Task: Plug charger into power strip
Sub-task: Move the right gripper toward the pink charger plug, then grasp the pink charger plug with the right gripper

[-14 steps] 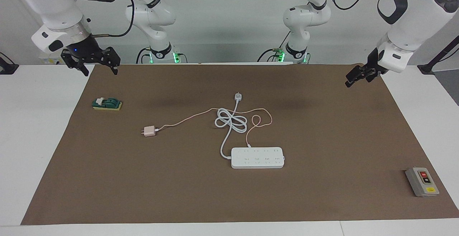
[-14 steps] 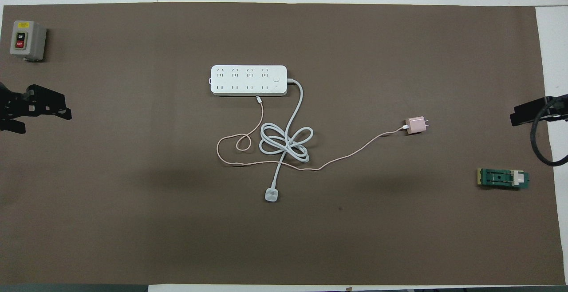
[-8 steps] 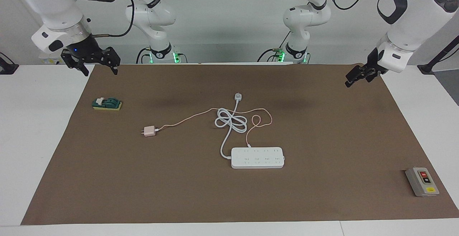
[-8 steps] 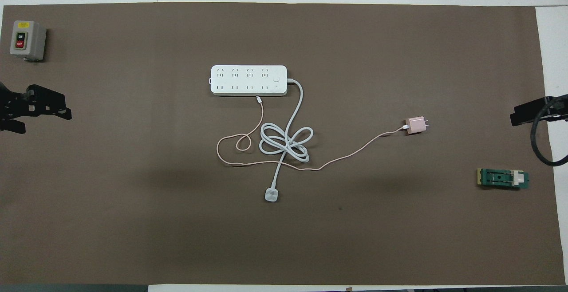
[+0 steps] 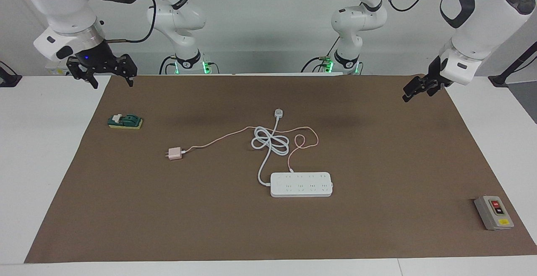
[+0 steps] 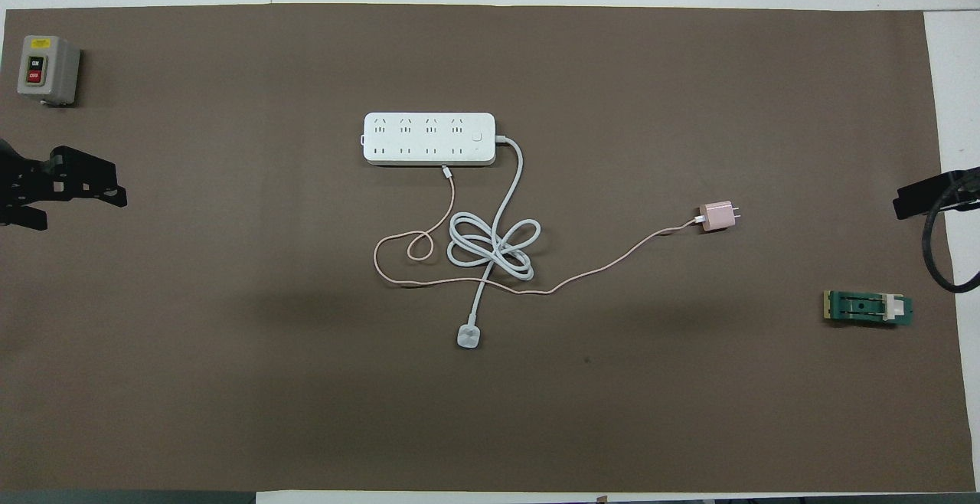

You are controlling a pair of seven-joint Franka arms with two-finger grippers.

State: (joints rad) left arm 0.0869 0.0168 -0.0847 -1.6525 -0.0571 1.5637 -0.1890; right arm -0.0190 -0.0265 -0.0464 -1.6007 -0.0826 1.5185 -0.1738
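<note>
step: pre-grasp, nothing plugged | charger (image 5: pixel 175 153) lies flat, well apart from power strip (image 5: pixel 301 184), toward right arm's end | right claw (image 5: pixel 102 76) wide, empty; left claw (image 5: pixel 414 91) wide, waiting | next: you bring right claw over charger (prongs point away from strip)
</note>
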